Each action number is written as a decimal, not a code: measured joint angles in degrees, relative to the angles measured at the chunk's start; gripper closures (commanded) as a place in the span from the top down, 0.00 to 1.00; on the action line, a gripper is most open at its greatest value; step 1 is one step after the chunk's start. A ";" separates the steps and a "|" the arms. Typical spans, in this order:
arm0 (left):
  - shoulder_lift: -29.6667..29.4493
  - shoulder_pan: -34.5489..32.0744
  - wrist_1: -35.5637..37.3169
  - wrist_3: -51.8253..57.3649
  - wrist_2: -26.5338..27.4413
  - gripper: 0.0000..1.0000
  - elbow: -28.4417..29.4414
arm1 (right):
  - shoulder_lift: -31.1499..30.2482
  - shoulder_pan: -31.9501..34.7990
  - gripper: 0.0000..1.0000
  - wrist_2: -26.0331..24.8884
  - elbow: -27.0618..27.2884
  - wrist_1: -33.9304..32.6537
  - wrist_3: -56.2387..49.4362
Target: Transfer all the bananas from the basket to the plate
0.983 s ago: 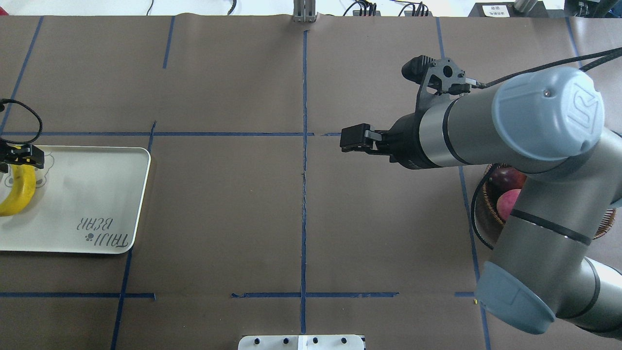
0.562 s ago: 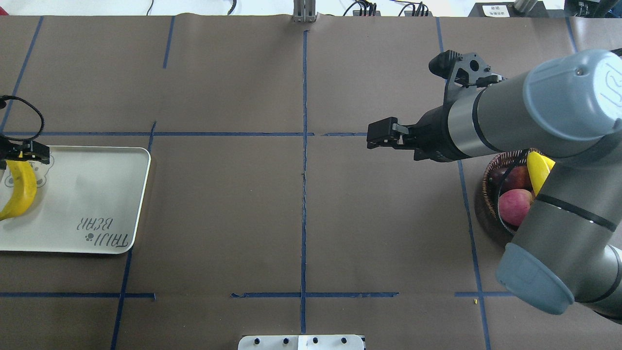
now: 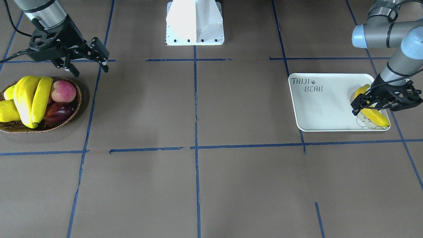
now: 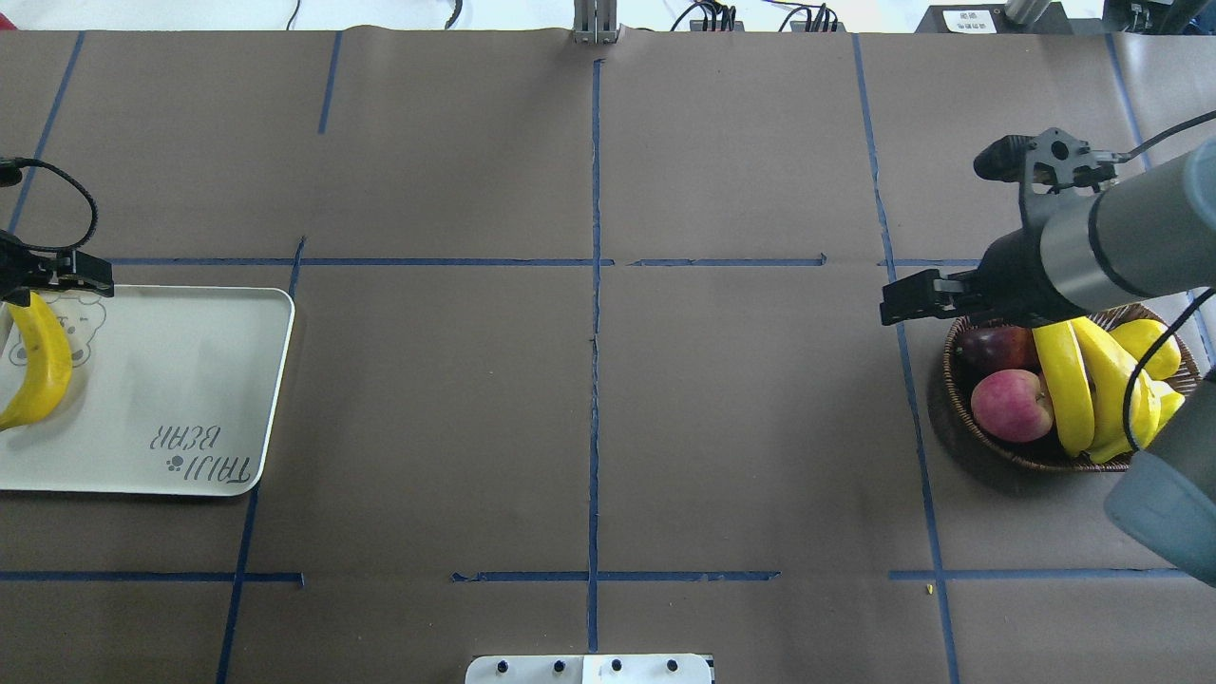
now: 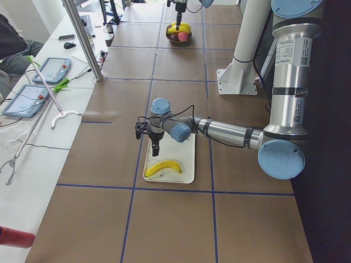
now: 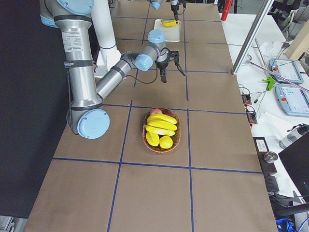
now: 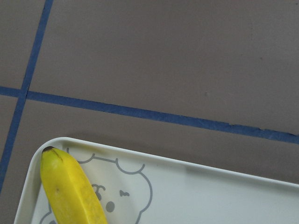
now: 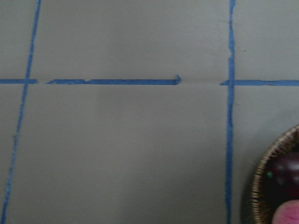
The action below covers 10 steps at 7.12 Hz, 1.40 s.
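Progress: one banana (image 3: 373, 114) lies on the plate (image 3: 324, 109) by the table's left edge. The left gripper (image 3: 366, 106) hovers just above it, jaws apart, holding nothing. The remaining bananas (image 3: 31, 99) sit among apples (image 3: 62, 91) in the basket (image 3: 66, 124) at the right edge. The right gripper (image 3: 88, 67) hangs beside the basket, spread wide and empty. Most of the job looks undone.

The left hand (image 3: 372, 105) and the right hand (image 3: 89, 67) both point down, fingers spread apart, holding nothing.

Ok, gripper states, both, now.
Left gripper: open, empty, above the banana on the plate.
Right gripper: open, empty, near the basket.
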 measured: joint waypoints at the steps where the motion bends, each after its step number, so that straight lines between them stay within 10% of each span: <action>1: -0.03 -0.08 0.01 -0.11 -0.06 0.99 -0.92 | -4.27 3.50 1.00 2.64 0.45 0.12 -6.87; 5: 0.24 -0.19 -0.11 -0.80 -4.97 0.99 -4.76 | -15.28 14.60 0.99 14.95 -7.20 7.06 -21.92; 10: 0.09 -0.13 -0.05 -1.01 -5.85 0.99 -5.35 | -15.81 15.10 0.81 17.59 -17.72 14.13 -21.70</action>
